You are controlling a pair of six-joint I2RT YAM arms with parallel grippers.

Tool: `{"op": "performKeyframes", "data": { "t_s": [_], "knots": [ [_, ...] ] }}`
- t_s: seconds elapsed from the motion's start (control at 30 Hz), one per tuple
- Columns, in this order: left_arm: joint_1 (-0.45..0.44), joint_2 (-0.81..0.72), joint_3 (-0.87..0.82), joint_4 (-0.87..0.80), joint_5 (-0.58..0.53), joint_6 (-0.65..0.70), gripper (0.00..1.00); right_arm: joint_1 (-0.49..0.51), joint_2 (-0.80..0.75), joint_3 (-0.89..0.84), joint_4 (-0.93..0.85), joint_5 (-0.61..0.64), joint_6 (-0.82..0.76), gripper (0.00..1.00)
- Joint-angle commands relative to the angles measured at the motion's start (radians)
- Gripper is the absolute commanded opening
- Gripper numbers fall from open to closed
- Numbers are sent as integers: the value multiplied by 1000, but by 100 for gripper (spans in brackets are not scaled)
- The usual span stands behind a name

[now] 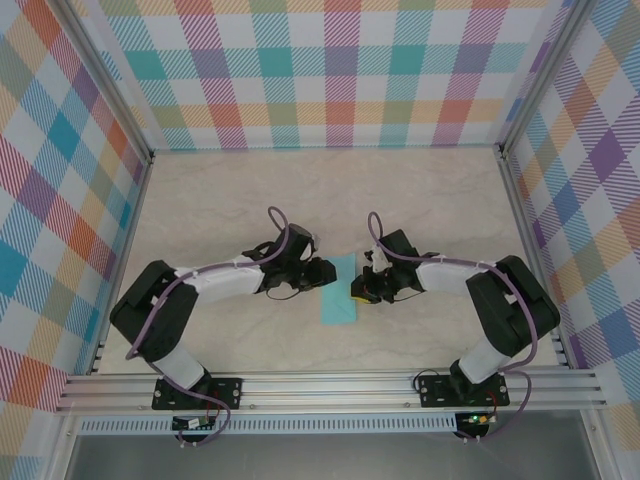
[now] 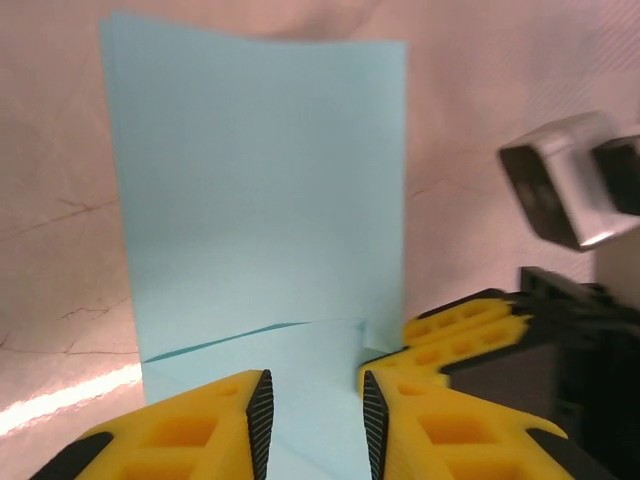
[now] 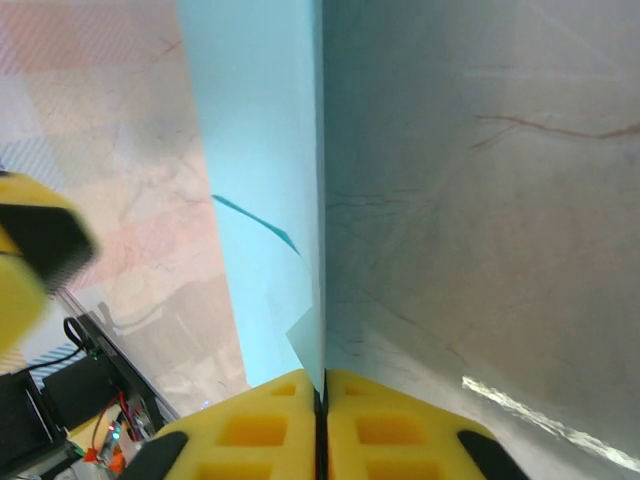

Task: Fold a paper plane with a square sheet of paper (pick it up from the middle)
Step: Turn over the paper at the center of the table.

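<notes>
While the right gripper [image 3: 322,400] has its yellow jaws pressed together on an edge of the paper plane [image 1: 340,290], the left gripper [image 2: 315,420] stands with jaws narrowly parted, pale cyan paper showing in the gap. Can't tell if the left pads actually touch the sheet, the wrist view is too close.

Paper sits about mid worktop [image 1: 250,190], a bit toward the near edge, between the two grippers. It is not a dart yet: a narrow folded strip with a slanted crease [image 2: 230,337] and a small flap at the end near the left fingers. In the right wrist view the pinched edge rises straight from the pads, so that side looks lifted off the surface.

Step, as I judge it: mid-fold, the right arm holding or turning over one long side while the left arm is placed to pin or take the near end. Roughly half done at best; no nose point or wings visible.

Next move likely needs the left jaws to close on or press down the near end so the sheet can't slide, then the right arm to lay its edge along the centre line and flatten it.

Writing: no readable brand, label or text on paper, grippers or worktop
</notes>
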Motion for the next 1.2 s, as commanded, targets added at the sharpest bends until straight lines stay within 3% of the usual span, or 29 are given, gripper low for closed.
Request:
{"op": "performKeyframes", "data": {
  "t_s": [0.0,0.23,0.43,0.67,0.97,1.17],
  "knots": [
    [0,-106,-38,-71,-116,-9,33,5,-59,7,-64,19,-29,4],
    [36,-338,-158,-146,-278,-49,39,5,-253,82,-372,204,-107,5],
    [88,-507,-252,-202,-360,-62,53,7,-392,269,-798,561,-187,7],
    [134,-578,-325,-191,-355,-56,65,86,-328,449,-1141,933,-106,5],
    [163,-628,-354,-215,-364,-52,69,270,18,591,-1174,967,15,9],
    [172,-704,-385,-270,-384,-56,70,328,298,754,-1060,786,5,10]
  ]
}}
